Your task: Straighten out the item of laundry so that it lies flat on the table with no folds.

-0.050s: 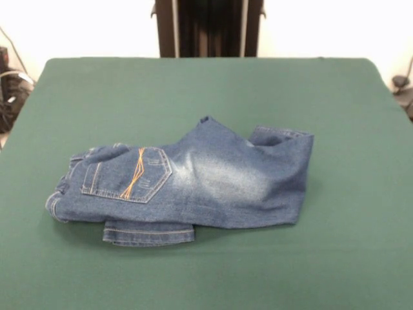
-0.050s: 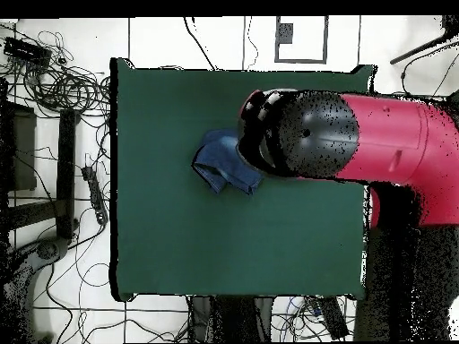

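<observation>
The jeans (image 1: 193, 184) lie crumpled near the middle of the green desk (image 1: 206, 84), not flat: in the front view the fabric is doubled over itself, with one leg folded underneath so that only its hem (image 1: 148, 234) pokes out below the lower edge of the bundle. Another cuff (image 1: 281, 135) stands up at the upper right of the heap. A back pocket (image 1: 126, 174) with orange wavy stitching (image 1: 134, 173) faces up on the left part, next to the bunched waistband (image 1: 61, 194), and a faded whitish patch (image 1: 226, 177) runs across the middle. The claw shows in neither view, so I cannot tell whether it is wide, narrow or holding anything else, but it is not holding the jeans, which lie below it. From overhead, the red and black arm (image 2: 359, 134) reaches in from the right edge over the desk (image 2: 224, 242), and its black rounded end covers the right side of the jeans (image 2: 220, 166), leaving only a blue corner of them visible to its left. The front view shows nothing touching the denim. Tangled cables (image 2: 63, 90) lie on the floor beside the desk.
</observation>
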Available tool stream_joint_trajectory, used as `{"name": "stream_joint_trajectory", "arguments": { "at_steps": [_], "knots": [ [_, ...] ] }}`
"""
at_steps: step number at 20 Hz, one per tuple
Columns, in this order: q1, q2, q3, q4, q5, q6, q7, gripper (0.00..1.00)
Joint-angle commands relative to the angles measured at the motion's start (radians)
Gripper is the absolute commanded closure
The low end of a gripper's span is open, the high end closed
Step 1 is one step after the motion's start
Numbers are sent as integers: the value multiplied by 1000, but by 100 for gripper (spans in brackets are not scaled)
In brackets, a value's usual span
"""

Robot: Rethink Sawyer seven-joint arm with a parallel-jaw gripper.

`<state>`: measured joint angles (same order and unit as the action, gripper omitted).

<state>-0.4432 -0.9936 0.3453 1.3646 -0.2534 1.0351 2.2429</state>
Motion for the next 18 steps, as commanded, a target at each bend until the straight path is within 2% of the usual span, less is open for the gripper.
{"name": "stream_joint_trajectory", "arguments": {
  "at_steps": [1, 10, 18],
  "knots": [
    [50, 89, -10, 201, 6, -54, 45, 0],
    [50, 95, -10, 248, 3, -109, 27, 0],
    [65, 102, -47, 255, -13, -122, 68, 0]
  ]
}}
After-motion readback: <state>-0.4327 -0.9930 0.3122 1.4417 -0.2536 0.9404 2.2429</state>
